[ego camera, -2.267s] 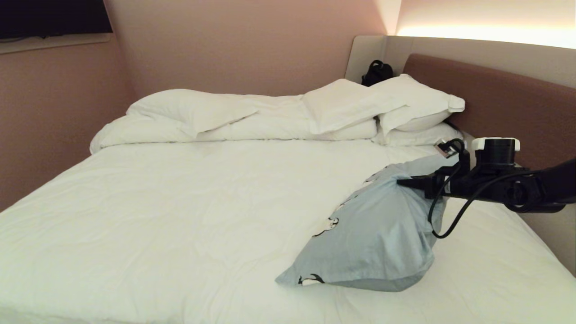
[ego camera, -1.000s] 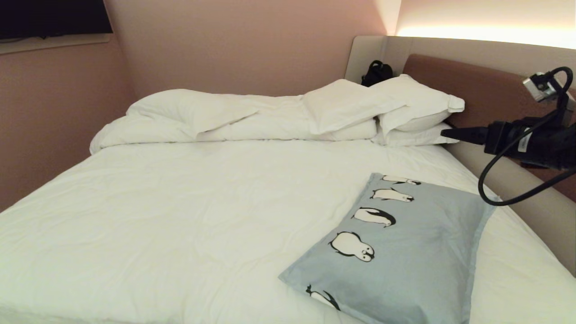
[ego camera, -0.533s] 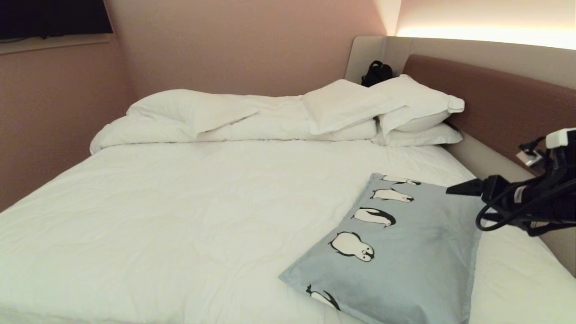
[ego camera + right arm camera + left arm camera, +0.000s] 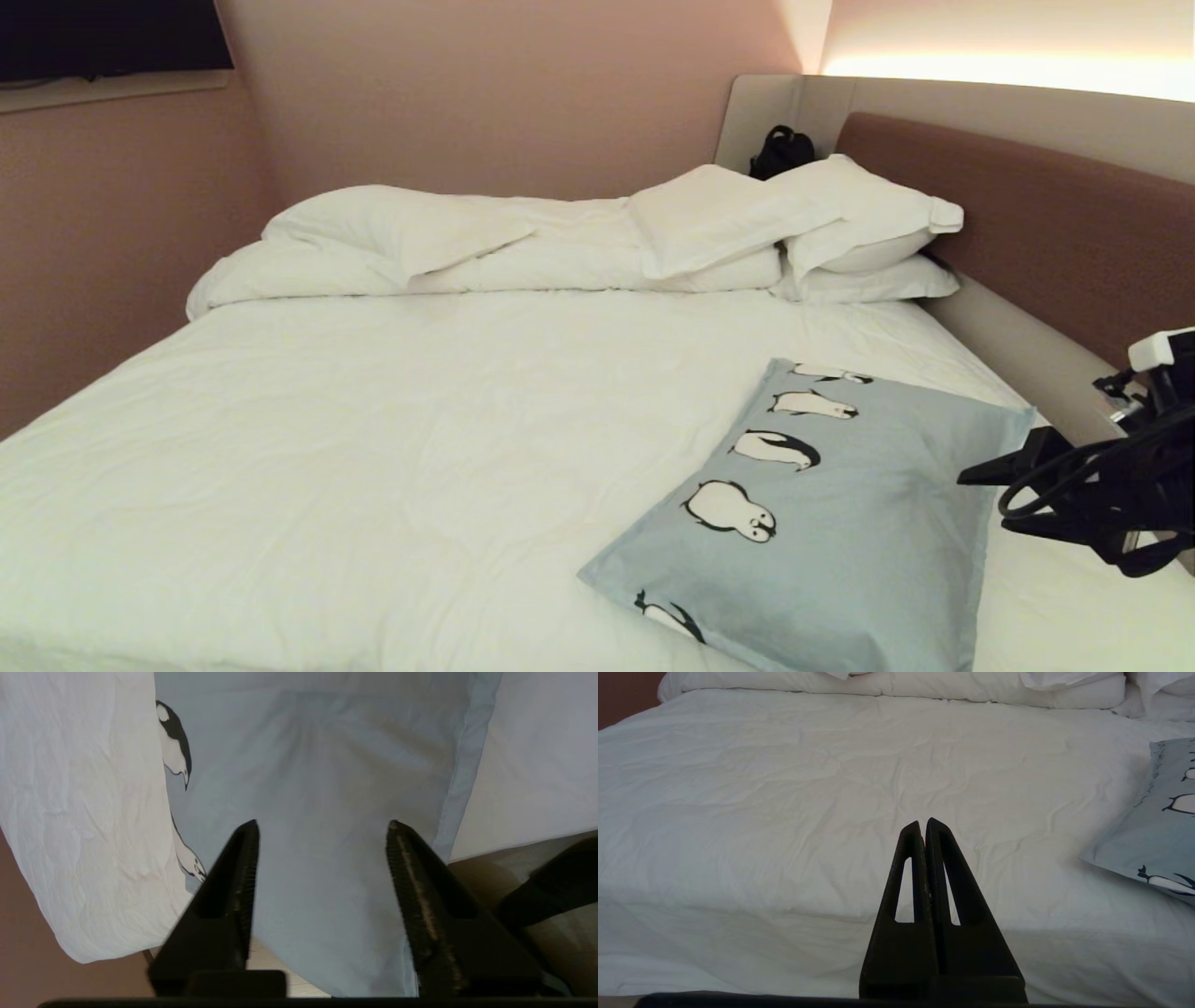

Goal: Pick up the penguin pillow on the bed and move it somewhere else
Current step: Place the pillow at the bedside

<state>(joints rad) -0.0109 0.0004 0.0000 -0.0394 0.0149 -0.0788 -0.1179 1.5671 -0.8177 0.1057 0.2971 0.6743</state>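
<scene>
Right gripper (image 4: 322, 830) hangs at the near right bed (image 4: 373, 420) edge, slanting steeply down, its 2 ribbed black fingers (image 4: 233, 877) spread and empty above the penguin pillow (image 4: 840, 523). The smooth rectangular blue-grey pillow lies flat on wrinkled white sheet, released earlier by the right gripper. Left gripper (image 4: 923, 826) is parked, fingers pressed together.

Penguin pillow (image 4: 822, 523) flat on bed (image 4: 420, 420)

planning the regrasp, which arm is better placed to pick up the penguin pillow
Right. The right gripper is open just above the penguin pillow; the left gripper is shut, out over bare bed sheet.
</scene>
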